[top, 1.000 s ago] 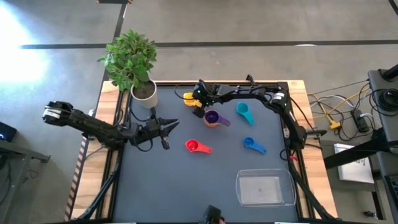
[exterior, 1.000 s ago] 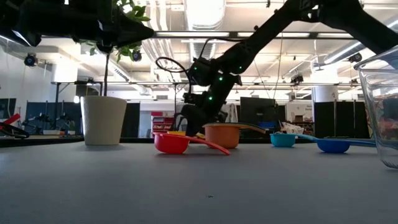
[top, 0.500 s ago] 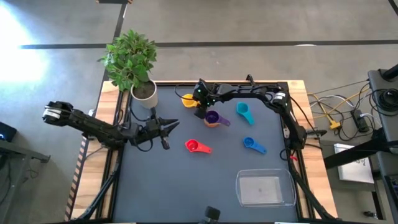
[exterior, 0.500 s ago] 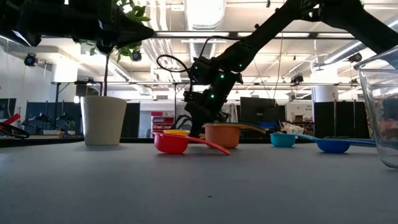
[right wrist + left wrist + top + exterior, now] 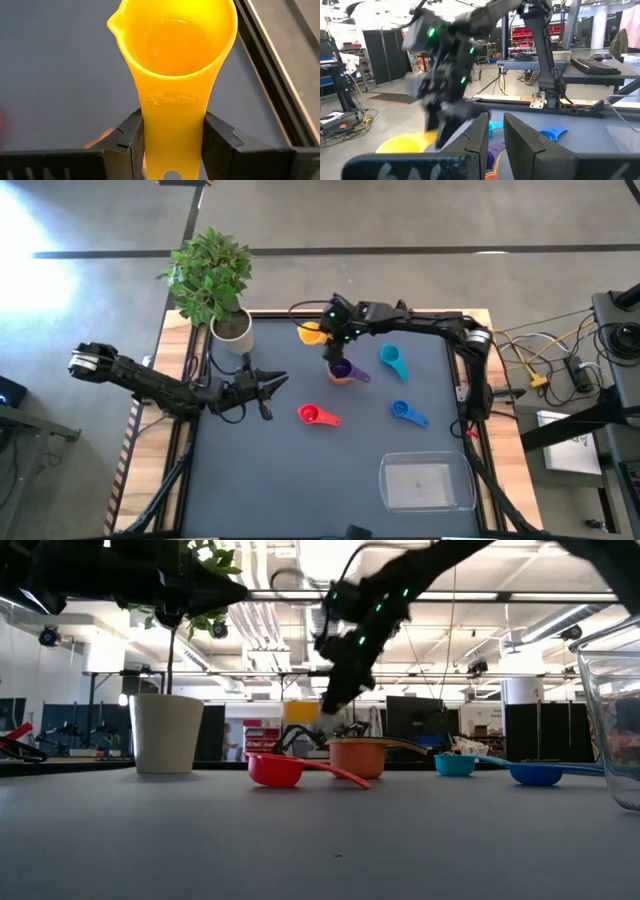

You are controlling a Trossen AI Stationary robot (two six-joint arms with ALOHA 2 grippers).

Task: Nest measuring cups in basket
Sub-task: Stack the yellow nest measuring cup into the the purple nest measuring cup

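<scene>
My right gripper (image 5: 328,340) is shut on a yellow measuring cup (image 5: 311,333), held above the far part of the table. Below it a purple cup (image 5: 341,367) sits nested in an orange cup (image 5: 358,757). A teal cup (image 5: 391,360), a blue cup (image 5: 408,413) and a red cup (image 5: 317,416) rest on their bottoms on the mat. The clear basket (image 5: 427,482) stands near the front right. My left gripper (image 5: 280,379) hovers slightly open at the left, touching nothing. My right gripper pinches the yellow cup's handle (image 5: 172,117) by its two side edges between its fingers (image 5: 131,140). The fingers come slanting down from the table's right side and lie along the handle. The cup is lifted clear of the table, open side up, its bowl (image 5: 175,35) beyond the fingertips.
A white pot (image 5: 232,330) with a green plant stands at the table's far left corner. The dark mat between the red cup and the basket is bare. Cables and equipment lie off the table's right edge.
My right gripper has shut on the yellow cup's handle and risen, drifting a little toward the table's right edge. The yellow cup, which stood on the mat, now hangs clear above it. The other cups have stayed in place.
</scene>
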